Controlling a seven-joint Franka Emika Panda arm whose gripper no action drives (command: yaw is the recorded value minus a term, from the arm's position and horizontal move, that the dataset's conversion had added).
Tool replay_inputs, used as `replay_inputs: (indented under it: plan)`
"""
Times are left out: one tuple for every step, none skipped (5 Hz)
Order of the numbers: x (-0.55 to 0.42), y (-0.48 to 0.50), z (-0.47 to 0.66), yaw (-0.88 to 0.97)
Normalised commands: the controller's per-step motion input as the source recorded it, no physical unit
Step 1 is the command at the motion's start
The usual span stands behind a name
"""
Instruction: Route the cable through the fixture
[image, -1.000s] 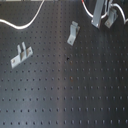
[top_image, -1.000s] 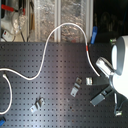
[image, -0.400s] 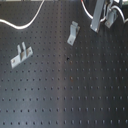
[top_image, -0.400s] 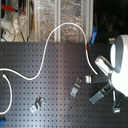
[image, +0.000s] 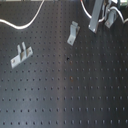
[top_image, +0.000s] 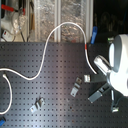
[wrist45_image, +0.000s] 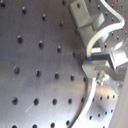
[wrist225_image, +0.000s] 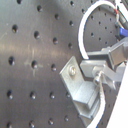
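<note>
Claw (wrist225_image: 102, 75) clenched on cable (wrist225_image: 85, 30), fixture (wrist225_image: 80, 82) at its 9 o'clock; slack could miss the fork.

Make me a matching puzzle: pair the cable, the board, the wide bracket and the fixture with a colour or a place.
Things:
1. cable
2. board
3. wide bracket
4. fixture

Descriptions:
A. leftmost bracket in the second exterior view
B. black, dotted with holes
C. rightmost bracket in the second exterior view
D. white, lying in loose curves

Pairs: 1-D, 2-B, 3-A, 4-C
</note>
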Motion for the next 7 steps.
replay_inputs:
  plan:
    - [-0.189, -0.235, 0.24, 0.00]
    - [-0.239, 0.199, 0.14, 0.09]
    - [0.066, 0.081, 0.05, 0.00]
    - [0.275, -0.054, 0.00, -0.09]
    - [0.311, -0.098, 0.00, -0.15]
    - [0.306, -0.234, -0.01, -0.06]
    - [0.146, -0.252, -0.28, 0.03]
